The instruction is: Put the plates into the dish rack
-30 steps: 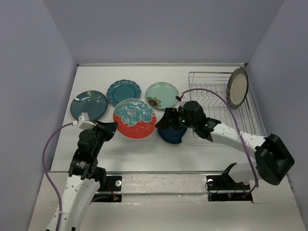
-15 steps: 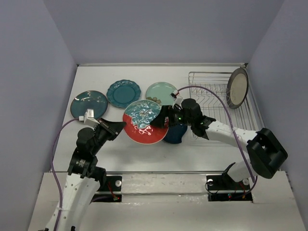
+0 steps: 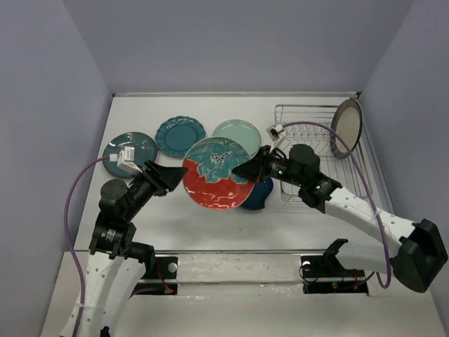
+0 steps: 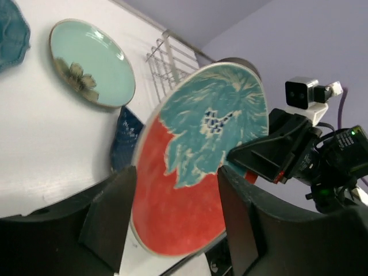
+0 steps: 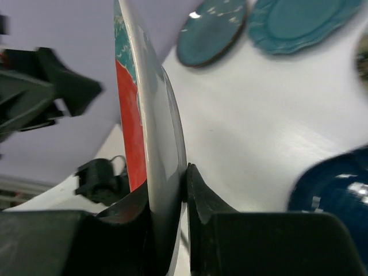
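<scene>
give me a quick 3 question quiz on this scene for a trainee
1. True or false: the red floral plate lies flat.
2. Which plate stands in the dish rack? A pale mint, B grey-beige, C dark blue.
3. Which gripper clamps the red floral plate's rim?
Key: 1 false, it is tilted up. 2 B. 3 the right gripper; the left gripper is open.

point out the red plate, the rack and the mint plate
red plate [image 3: 217,173], top view, centre of its face
rack [image 3: 309,112], top view, back wires
mint plate [image 3: 242,130], top view, its bare upper half
</scene>
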Motion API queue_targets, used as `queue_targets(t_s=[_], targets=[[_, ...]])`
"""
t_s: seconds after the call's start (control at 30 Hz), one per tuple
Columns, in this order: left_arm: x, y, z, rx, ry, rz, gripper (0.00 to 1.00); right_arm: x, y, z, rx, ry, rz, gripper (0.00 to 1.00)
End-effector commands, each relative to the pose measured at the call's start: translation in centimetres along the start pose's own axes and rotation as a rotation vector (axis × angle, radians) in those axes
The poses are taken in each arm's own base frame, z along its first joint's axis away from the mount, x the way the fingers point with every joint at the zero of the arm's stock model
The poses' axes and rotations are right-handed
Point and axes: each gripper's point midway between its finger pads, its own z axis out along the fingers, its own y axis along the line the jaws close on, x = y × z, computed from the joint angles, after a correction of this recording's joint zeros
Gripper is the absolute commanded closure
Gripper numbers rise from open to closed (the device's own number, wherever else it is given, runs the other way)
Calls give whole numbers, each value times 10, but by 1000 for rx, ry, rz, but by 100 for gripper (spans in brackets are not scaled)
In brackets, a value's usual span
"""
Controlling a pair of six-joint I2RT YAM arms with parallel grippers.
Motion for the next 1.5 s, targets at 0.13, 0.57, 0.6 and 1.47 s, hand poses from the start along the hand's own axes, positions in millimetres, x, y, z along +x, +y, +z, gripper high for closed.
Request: queue_targets(t_s=[0.13,0.57,0.6,1.47], targets=[[-31,-51,-20,101,-2,421,11,-171,-51,-97,510,-395,-278,93],[15,-25,-17,159,110,470,1,-317,-93,-228,1342,-621,-673,93],[14,-28,-19,164,97,480,1,-321,-98,-235,1383,-620,-684,93],[19,-39,-30,210,65,476,1,-296,-227,-264,1546,-391,-699,93]])
